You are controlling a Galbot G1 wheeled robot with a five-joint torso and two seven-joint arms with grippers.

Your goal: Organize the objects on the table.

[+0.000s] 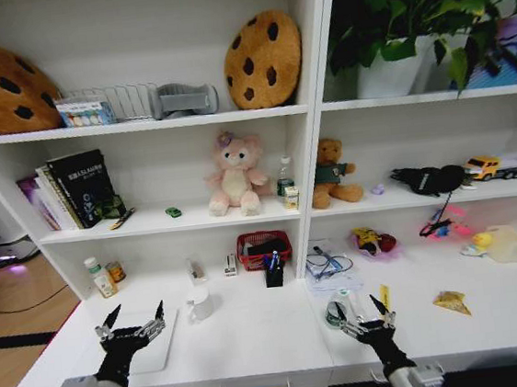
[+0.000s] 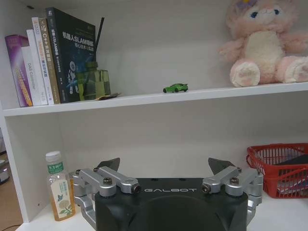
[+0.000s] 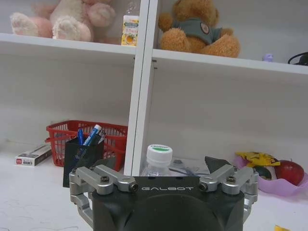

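Observation:
On the long white table [image 1: 255, 337] a slim silver laptop [image 1: 157, 350] lies flat at the front left. My left gripper [image 1: 133, 323] [image 2: 163, 166] hovers open just above the laptop's near left part, holding nothing. The tiny green toy car [image 1: 173, 212] [image 2: 175, 88] stands on the middle shelf left of the pink bear. A blue pen [image 1: 271, 260] [image 3: 80, 136] sticks up from a black pen holder [image 3: 83, 159] on the table. My right gripper [image 1: 365, 316] [image 3: 161, 166] is open over the table's front right, empty.
A white mug [image 1: 199, 303], a red basket [image 1: 264, 246], a small bottle [image 1: 100, 278] and a capped bottle [image 3: 158, 159] stand on the table. A yellow packet [image 1: 451, 301] lies at the right. The shelves hold books [image 1: 77, 187], a pink plush bear [image 1: 233, 175] and a brown teddy [image 1: 332, 173].

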